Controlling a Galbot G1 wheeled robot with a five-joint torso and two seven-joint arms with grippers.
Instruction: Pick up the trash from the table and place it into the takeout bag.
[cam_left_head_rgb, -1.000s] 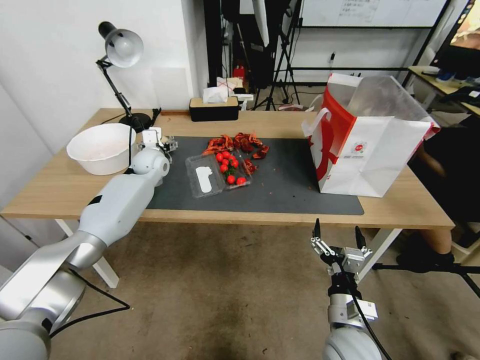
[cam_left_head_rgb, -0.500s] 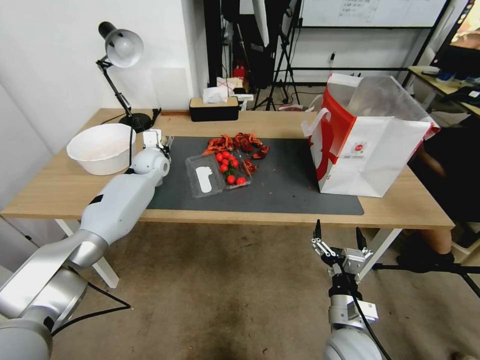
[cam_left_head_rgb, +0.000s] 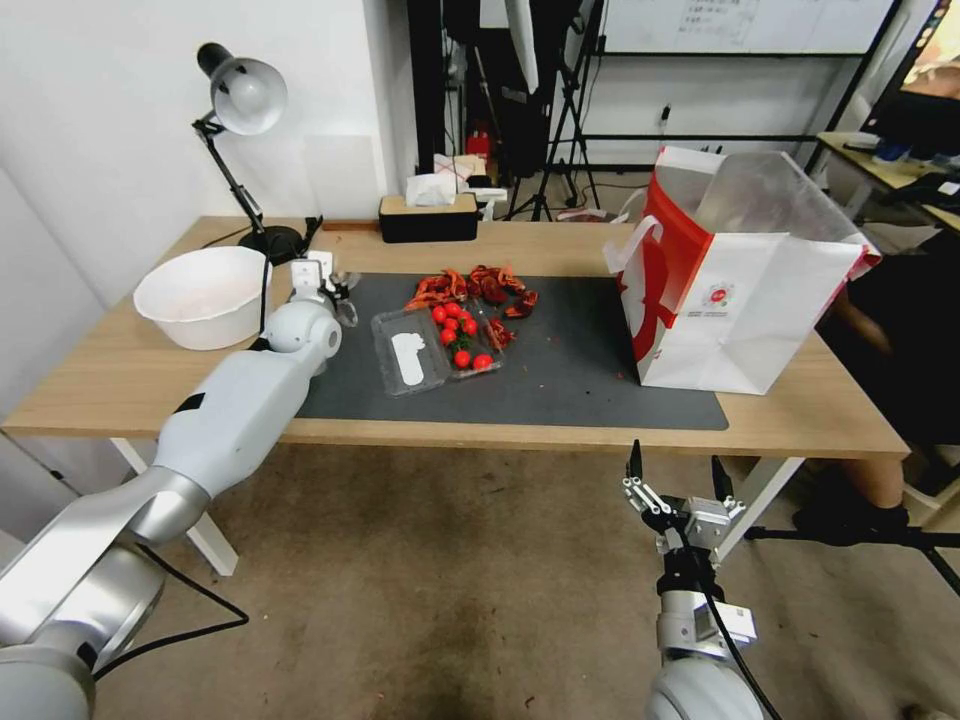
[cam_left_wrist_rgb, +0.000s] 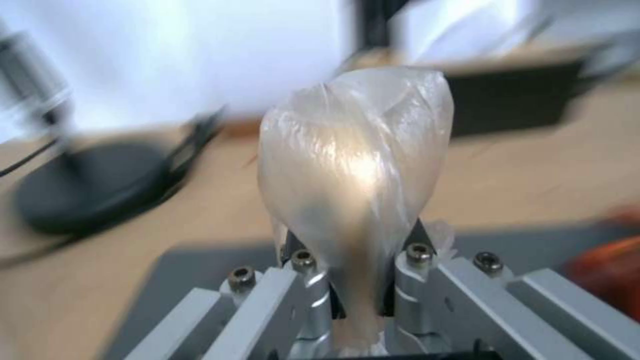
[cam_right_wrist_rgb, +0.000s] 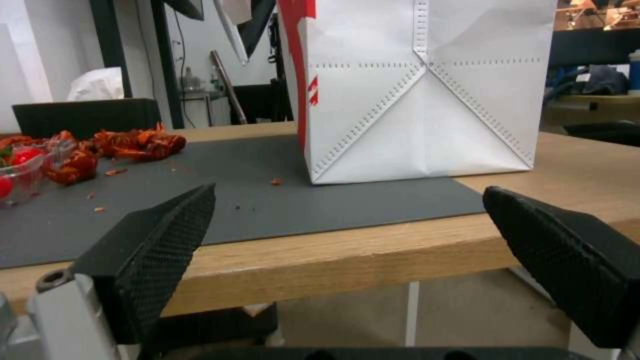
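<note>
L gripper, left-centre of head view, is clamped on a small clear plastic bag above the mat's left end. R gripper, lower right, hangs below the table edge w/ fingers spread wide. Takeout bag stands at right on the mat; red food scraps and a clear tomato tray sit mid-mat. White bowl, lamp, tissue box at left and rear. Vs 1 s ago: L gripper has shifted slightly up and right; R unchanged.
</note>
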